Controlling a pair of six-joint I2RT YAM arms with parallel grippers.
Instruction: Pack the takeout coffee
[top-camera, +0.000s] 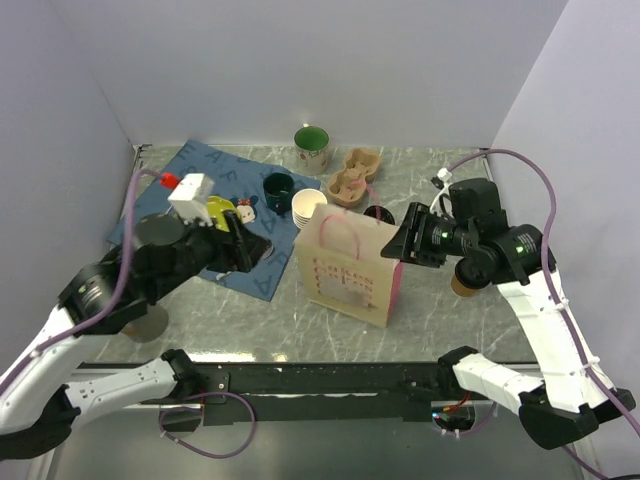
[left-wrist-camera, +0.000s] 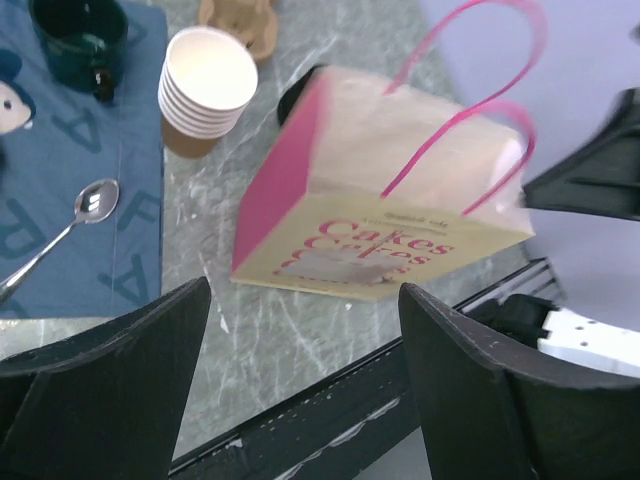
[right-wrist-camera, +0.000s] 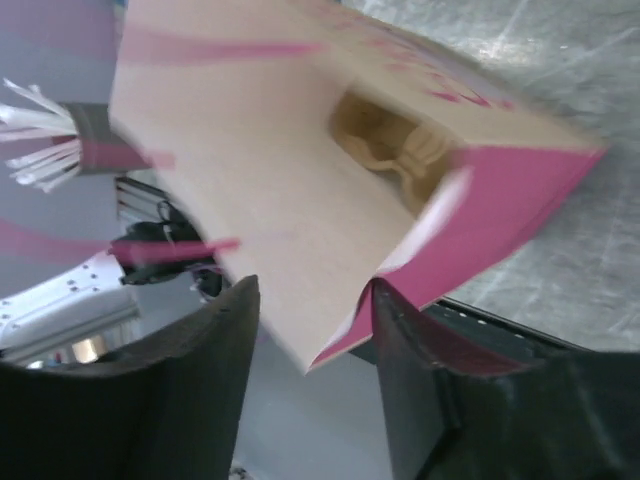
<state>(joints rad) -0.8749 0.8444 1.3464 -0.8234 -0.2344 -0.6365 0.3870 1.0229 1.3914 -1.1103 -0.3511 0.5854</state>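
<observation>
A cream paper bag (top-camera: 345, 270) with pink sides and pink handles stands mid-table, leaning. My right gripper (top-camera: 398, 245) is at its upper right rim. In the right wrist view this gripper (right-wrist-camera: 315, 300) is open, the corner of the bag (right-wrist-camera: 250, 150) lies between the jaws, and the pink side touches one finger. A tan moulded shape (right-wrist-camera: 395, 150) shows inside the bag. A brown cup (top-camera: 463, 287), possibly the takeout coffee, peeks from under the right arm with its black lid partly showing. My left gripper (top-camera: 240, 242) hovers open left of the bag (left-wrist-camera: 400, 170), holding nothing (left-wrist-camera: 305, 300).
Behind the bag are a stack of lidless paper cups (top-camera: 308, 208), a black lid (top-camera: 378, 212), a pulp cup carrier (top-camera: 352, 178) and a green mug (top-camera: 312, 145). A dark mug (top-camera: 278, 186) and a spoon (left-wrist-camera: 60, 235) lie on the blue mat (top-camera: 200, 170).
</observation>
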